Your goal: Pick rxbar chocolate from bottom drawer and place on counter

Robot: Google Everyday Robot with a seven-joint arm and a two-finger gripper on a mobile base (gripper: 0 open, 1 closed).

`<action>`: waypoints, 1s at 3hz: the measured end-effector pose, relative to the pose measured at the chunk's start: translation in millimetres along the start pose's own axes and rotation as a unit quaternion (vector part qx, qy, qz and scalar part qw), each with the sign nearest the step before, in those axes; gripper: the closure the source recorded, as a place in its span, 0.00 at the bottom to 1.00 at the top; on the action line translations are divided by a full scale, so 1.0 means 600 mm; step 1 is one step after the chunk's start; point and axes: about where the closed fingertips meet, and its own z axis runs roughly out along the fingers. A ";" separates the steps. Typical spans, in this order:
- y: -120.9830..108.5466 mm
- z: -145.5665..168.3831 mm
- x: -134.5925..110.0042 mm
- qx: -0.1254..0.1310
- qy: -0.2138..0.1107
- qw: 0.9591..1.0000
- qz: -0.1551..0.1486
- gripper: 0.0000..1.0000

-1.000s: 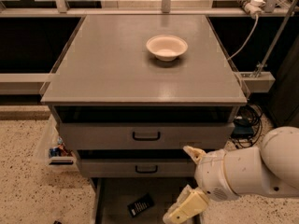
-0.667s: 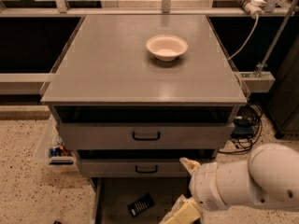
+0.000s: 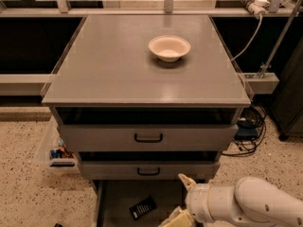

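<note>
The rxbar chocolate [image 3: 142, 208], a small flat black bar with pale print, lies tilted on the floor of the open bottom drawer [image 3: 118, 197]. My gripper [image 3: 181, 202] hangs at the bottom edge of the view, just right of the bar and above the drawer, apart from the bar. One pale finger [image 3: 186, 180] points up and the other [image 3: 175, 219] runs down and left, so the jaws stand open and empty. The counter [image 3: 118, 65] is the large grey top of the cabinet.
A cream bowl [image 3: 169, 48] stands on the counter's far right part. Two shut drawers with black handles [image 3: 148, 137] sit above the open one. Cables [image 3: 248, 126] lie on the floor to the right; a clear box of small items [image 3: 59, 152] stands at the left.
My arm and gripper have moved down and to the left, lower in the view and nearer the bar. The bar, bowl and drawers have not moved.
</note>
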 end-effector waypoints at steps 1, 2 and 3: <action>-0.059 0.059 0.065 0.011 -0.026 0.999 0.023 0.00; -0.040 0.097 0.095 -0.014 -0.039 0.998 0.054 0.00; -0.024 0.107 0.099 -0.019 -0.041 0.998 0.052 0.00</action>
